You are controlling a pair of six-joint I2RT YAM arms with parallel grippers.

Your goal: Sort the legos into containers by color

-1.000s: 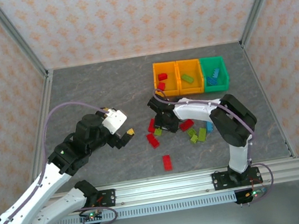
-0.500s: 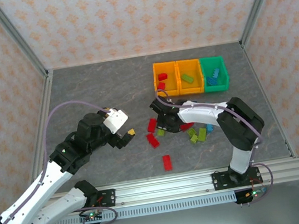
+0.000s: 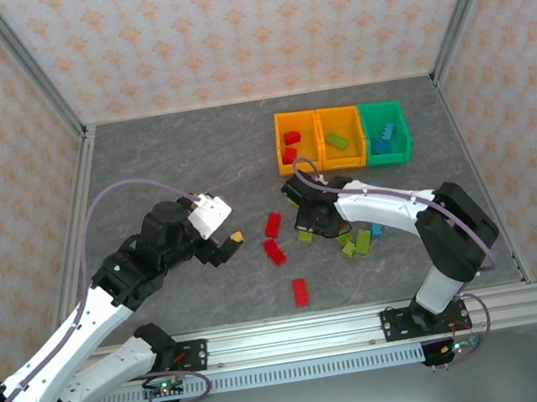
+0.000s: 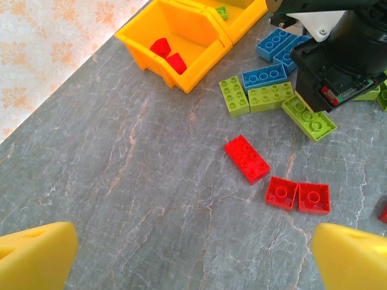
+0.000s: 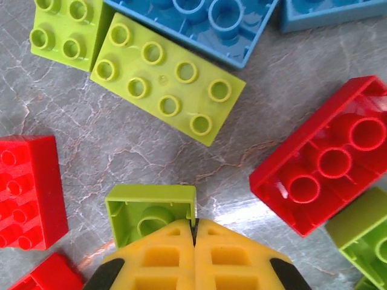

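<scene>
Closest to the arm bases, a lone red brick (image 3: pixel 300 291) lies flat on the grey counter (image 3: pixel 164 176). The left fingers (image 4: pixel 36 260) are spread wide over bare counter and hold nothing, well apart from the loose legos. Ahead of them in the left wrist view, 2 small red bricks (image 4: pixel 281 193) lie side by side and touching. A long red brick (image 4: pixel 247 158) lies just beyond them.

At mid-counter the right fingers (image 5: pixel 169 257) are closed, pads pressed flat together, low among the scattered pieces. A small lime brick (image 5: pixel 151 208), hollow side up, sits at their tips, partly under 1 finger. I cannot tell whether its wall is pinched. Near it lie a long lime brick (image 5: pixel 168 78), a big red brick (image 5: pixel 326 157) and another red brick (image 5: pixel 27 190). A blue brick (image 5: pixel 199 24) lies past the long lime one.

Farthest back, 3 bins stand in a row, touching. The left orange bin (image 3: pixel 279 129) holds 2 red bricks, the middle orange bin (image 3: pixel 336 113) holds 1 lime brick, and the green bin (image 3: pixel 382 108) holds blue bricks.
</scene>
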